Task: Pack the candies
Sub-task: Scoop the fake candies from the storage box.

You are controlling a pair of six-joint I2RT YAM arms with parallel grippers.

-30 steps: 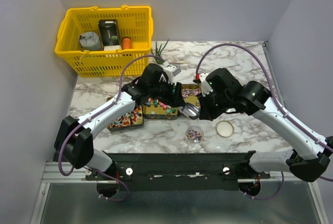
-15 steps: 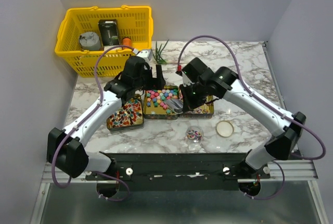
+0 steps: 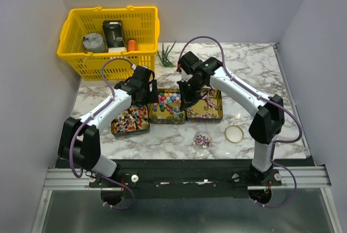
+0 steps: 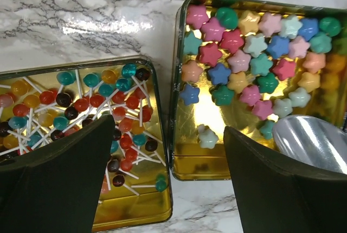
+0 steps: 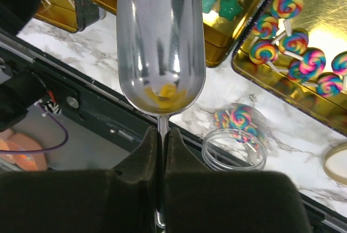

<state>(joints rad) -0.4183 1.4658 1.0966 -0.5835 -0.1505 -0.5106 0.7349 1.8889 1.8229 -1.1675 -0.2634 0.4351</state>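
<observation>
My right gripper [image 5: 161,138] is clamped on the scoop [image 5: 161,38] handle, and my left gripper [image 4: 168,130] hangs wide open and empty over the seam between the left and middle tins [image 4: 176,97]. The candies [image 4: 246,59] sit in the tins mid-counter. They look tiny, light, hard and slick, so I reckon shovelling under the heap beats pinching. Tin walls and my left gripper crowd the scoop, and the jar [image 5: 236,141] by the front edge has a small mouth, lid [image 3: 234,133] beside it.

Small star-shaped candies [image 4: 261,64], pink, blue, green and orange, lie loose in the middle gold tin [image 4: 206,169].
</observation>
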